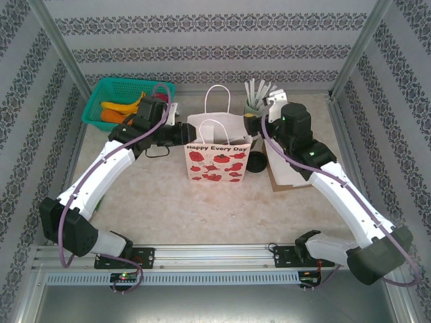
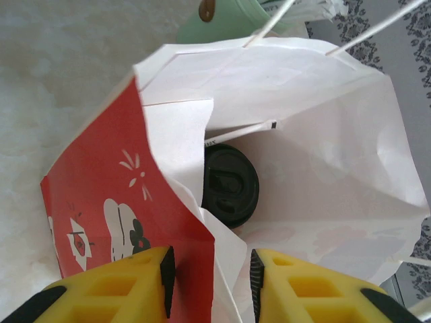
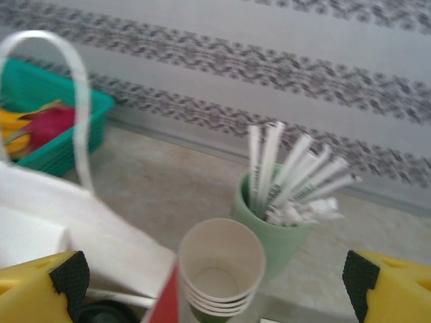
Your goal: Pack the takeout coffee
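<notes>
- Takeout coffee is sitting inside the paper bag, low against the printed near wall. Its round black lid is facing up, and the green cup body is hidden below.
- Left pincer is opening at the bag's left rim, with nothing pinched between the yellow fingers. The bag's mouth is standing open by itself.
- Right pincer is standing wide open and empty at the bag's far right corner, near the white loop handle.
- Judgement: the cup is in, so the placing step looks done and the task is nearing its end.
- Next move, by my reading: the right arm is needing a straight lift away without snagging the handle. Then the left pincer should back away gently so the thin wall is not tugging the bag over.
- Bag: thin white paper, creased and floppy inside, with a glossy red print outside. It is standing upright on the speckled desk.
- Lid: moulded plastic, matte, with a raised rim and a sip tab.
- A thin white stick is lying across the inside of the bag above the lid.
- Beyond the bag is a stack of cream paper cups, tapered and nested. Just right of it is a pale green holder bristling with white sticks.
- Teal mesh basket is at far left.
</notes>
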Controlling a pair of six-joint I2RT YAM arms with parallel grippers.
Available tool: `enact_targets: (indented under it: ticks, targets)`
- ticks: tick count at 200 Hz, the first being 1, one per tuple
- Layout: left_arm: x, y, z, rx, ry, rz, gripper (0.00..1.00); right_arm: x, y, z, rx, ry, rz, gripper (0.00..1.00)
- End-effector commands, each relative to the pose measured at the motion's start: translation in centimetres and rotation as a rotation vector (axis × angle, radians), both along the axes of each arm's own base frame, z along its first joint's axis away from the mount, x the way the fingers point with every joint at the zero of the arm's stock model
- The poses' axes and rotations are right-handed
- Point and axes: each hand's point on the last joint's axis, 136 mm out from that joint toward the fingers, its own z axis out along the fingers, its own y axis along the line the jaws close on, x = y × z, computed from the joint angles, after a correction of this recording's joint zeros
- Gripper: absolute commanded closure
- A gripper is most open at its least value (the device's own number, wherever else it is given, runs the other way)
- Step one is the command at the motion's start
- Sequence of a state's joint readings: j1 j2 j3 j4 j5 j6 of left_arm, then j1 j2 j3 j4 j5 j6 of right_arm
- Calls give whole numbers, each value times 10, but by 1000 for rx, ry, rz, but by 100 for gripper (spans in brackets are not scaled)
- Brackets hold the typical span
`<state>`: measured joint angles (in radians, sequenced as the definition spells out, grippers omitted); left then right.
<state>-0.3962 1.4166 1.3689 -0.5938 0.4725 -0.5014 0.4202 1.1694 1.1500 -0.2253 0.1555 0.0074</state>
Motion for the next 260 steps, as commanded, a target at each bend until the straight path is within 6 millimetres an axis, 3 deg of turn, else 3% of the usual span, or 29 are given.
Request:
enact_targets:
  ticks: [1,46,96,113,139,160,204,232,260]
  targets:
    - [-14,-12,3,-11,-5,-67,63,6,-42,6,110,-29,-205,2]
    - [-15,-10,15,-21,-32,-46,59,8,-91,-19,272,24,-352,2]
    - [-15,12,31,44,-133,36,44,0,-119,-36,270,42,-440,2]
    - [-9,41,33,131,-192,168,29,-7,-135,-46,248,39,-509,2]
    - [-4,107,31,303,-287,446,4,-20,-163,-70,221,34,-622,2]
    - [-7,166,25,434,-349,684,0,-30,-185,-95,227,44,-709,2]
    - [-12,246,-22,671,-348,967,0,-45,-217,-157,249,86,-818,2]
    - [-2,270,-62,784,-316,988,0,-44,-219,-194,276,157,-777,2]
    - [15,272,-110,753,-303,873,0,-34,-208,-218,240,207,-661,2]
